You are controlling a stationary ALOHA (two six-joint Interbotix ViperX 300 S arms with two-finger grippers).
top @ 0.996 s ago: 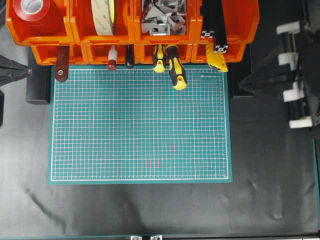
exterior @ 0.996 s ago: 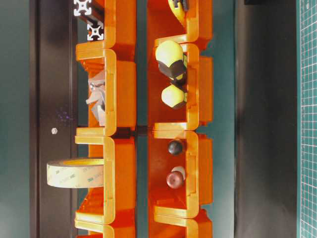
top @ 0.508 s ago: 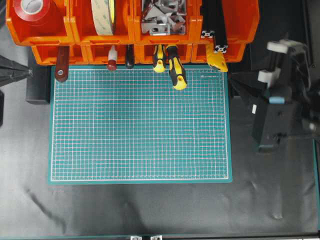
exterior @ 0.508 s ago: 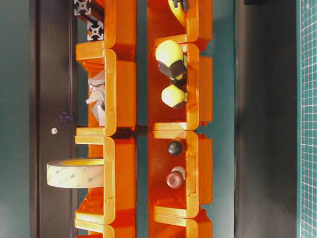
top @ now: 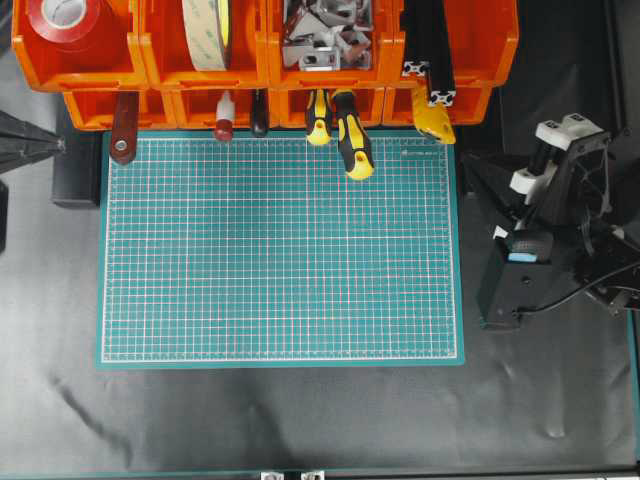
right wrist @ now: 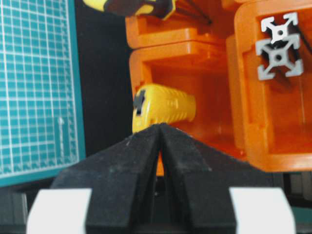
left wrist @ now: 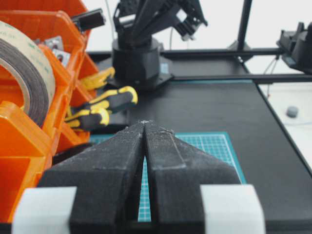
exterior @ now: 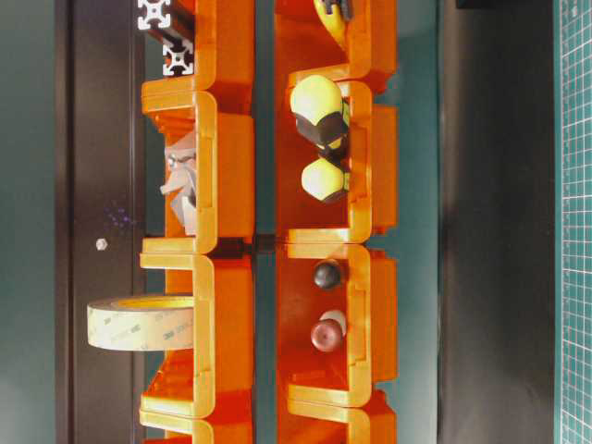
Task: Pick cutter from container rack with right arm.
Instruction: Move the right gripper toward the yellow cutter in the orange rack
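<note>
Fingers (right wrist: 146,151) of the right arm (top: 560,220) pressed together, empty, tips apparently just short of the cutter (right wrist: 163,108).

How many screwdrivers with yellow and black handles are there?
2. A shorter screwdriver and a longer screwdriver on its right poke out side by side from a lower bin of the orange rack. Others could hide deeper inside.
</note>
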